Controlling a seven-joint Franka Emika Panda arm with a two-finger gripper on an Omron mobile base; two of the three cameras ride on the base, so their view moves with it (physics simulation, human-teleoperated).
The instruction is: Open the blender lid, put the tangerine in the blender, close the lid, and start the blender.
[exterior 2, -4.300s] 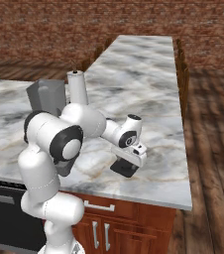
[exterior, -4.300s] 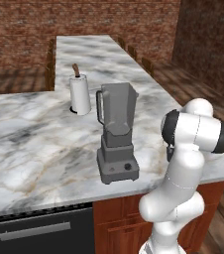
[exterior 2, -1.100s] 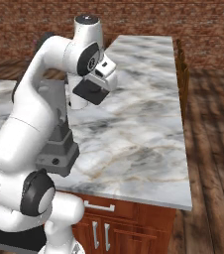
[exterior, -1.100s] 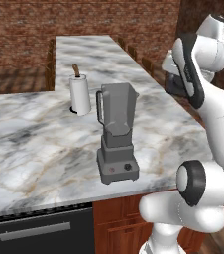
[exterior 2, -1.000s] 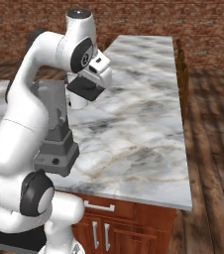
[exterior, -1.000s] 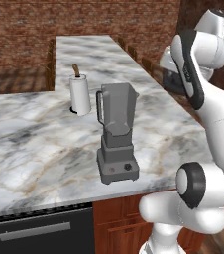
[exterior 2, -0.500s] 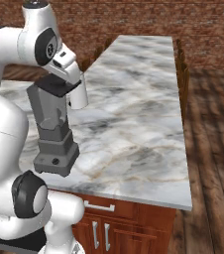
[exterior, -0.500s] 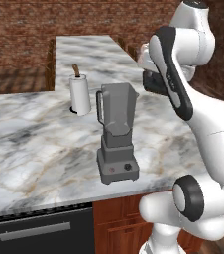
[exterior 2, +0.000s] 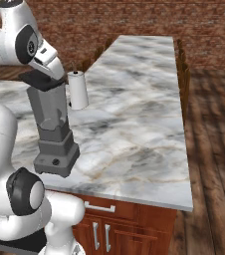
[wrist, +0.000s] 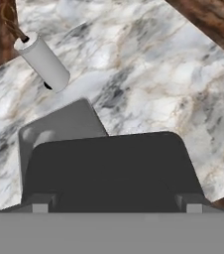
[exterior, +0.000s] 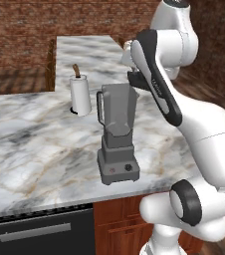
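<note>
Blender [exterior: 117,137] stood near the front edge of the marble counter [exterior: 30,144], paper-towel roll [exterior: 80,94] behind it. Blender lid [wrist: 111,171] was held in the gripper. Gripper [exterior 2: 44,79] was at the jar's top, fingers spread wide at the lid's sides.

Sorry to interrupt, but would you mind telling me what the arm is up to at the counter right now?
The white arm has its gripper right above the blender on the marble counter, holding the blender lid. The hand view looks down onto the dark lid, which is held in the gripper, so the lid is not yet on. A paper-towel roll stands behind the blender.
</note>
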